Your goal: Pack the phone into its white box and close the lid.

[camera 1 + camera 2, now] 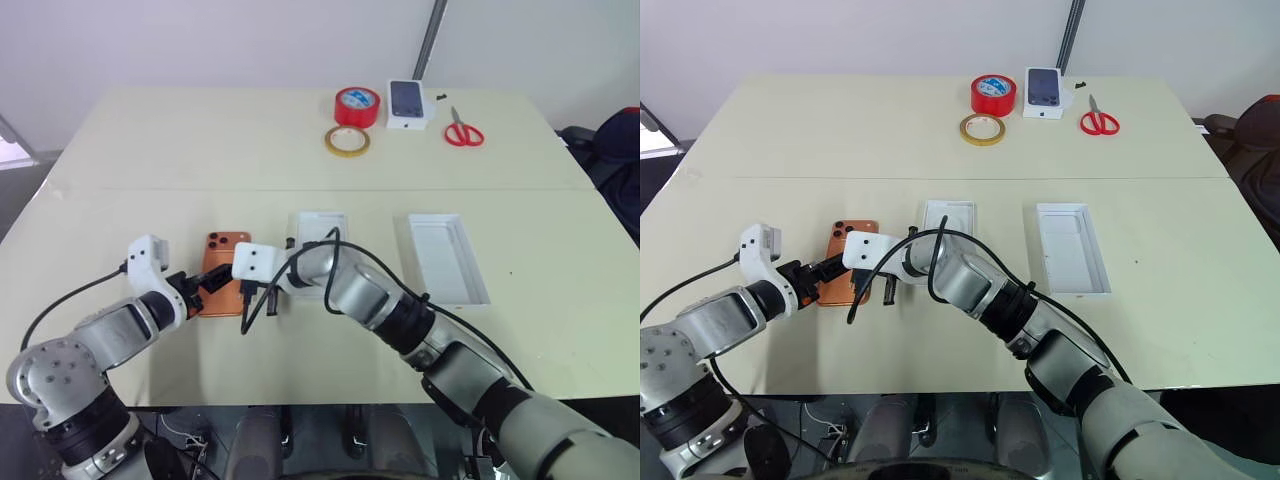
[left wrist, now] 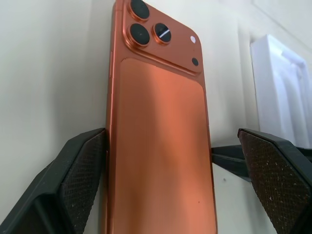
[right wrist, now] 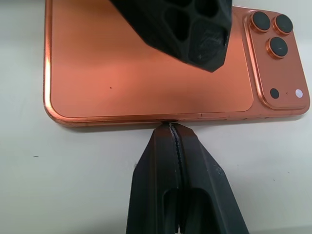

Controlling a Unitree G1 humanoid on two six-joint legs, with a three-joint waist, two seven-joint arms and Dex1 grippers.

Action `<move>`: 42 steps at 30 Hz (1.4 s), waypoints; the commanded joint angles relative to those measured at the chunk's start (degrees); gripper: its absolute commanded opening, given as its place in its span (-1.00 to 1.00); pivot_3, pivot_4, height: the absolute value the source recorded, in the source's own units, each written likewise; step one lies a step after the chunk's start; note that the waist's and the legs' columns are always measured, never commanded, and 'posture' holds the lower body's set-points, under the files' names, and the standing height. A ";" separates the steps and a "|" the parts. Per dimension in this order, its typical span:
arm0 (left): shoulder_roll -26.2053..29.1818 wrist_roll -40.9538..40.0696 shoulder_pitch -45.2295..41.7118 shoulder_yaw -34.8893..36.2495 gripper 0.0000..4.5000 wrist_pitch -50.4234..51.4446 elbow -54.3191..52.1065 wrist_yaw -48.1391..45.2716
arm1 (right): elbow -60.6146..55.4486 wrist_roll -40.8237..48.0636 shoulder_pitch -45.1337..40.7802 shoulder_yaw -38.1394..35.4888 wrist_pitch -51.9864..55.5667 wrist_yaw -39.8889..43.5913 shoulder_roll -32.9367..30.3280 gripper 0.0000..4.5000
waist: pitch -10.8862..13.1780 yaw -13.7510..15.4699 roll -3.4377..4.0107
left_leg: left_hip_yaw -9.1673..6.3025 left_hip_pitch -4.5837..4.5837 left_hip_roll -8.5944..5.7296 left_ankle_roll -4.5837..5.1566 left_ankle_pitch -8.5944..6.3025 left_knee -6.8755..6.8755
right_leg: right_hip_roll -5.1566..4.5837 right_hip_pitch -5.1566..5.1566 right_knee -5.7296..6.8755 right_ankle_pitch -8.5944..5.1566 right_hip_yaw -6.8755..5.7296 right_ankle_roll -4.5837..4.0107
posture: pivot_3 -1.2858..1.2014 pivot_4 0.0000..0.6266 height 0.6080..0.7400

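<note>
The copper-orange phone (image 1: pixel 228 262) lies back-up on the table, its camera cluster at the far end. My left gripper (image 2: pixel 165 161) is open and straddles the phone's middle: one finger (image 2: pixel 78 175) rests against a long edge, while the other stands clear of the opposite edge. My right gripper (image 3: pixel 171 127) is shut, its tips touching the phone's other long edge with nothing between them. A shallow white tray (image 1: pixel 320 225), likely the white box, sits just right of the phone, mostly hidden by my right arm. The lid (image 1: pixel 447 258) lies further right, white inside facing up.
At the table's far side are a red tape roll (image 1: pixel 357 105), a tan tape roll (image 1: pixel 346 141), a small white box picturing a dark phone (image 1: pixel 407 103) and red scissors (image 1: pixel 463 131). A black cable (image 1: pixel 345 250) loops off my right wrist.
</note>
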 commanded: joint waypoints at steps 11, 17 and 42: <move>-1.25 -17.97 -2.10 1.89 1.00 -1.53 6.00 9.55 | -1.23 -0.71 0.57 -0.61 -0.86 0.19 1.40 -1.00 | 0.00 -0.41 -0.04 | 0.00 -0.02 0.02 -0.01 0.01 -0.05 | 0.01 -0.04 -0.03 0.00 0.00 0.00 | 0.03 -0.52 0.85; 5.99 -28.47 1.43 -3.39 1.00 -9.81 8.59 17.32 | -1.25 -1.01 0.65 -0.77 -0.88 0.31 1.48 -1.00 | 0.01 -0.53 -0.06 | 0.00 -0.03 0.05 -0.09 0.06 -0.18 | 0.02 -0.15 -0.01 0.01 0.02 0.00 | 0.03 -0.52 0.85; 22.89 -50.10 13.62 -19.44 -0.42 -39.40 8.46 22.18 | -8.80 -0.12 0.69 -4.12 2.39 1.50 -1.54 -1.00 | 0.04 -0.55 -0.01 | 0.06 -0.43 0.05 -0.18 0.07 -0.52 | -0.23 -0.87 -0.40 0.09 0.05 -0.22 | 0.03 -0.52 0.85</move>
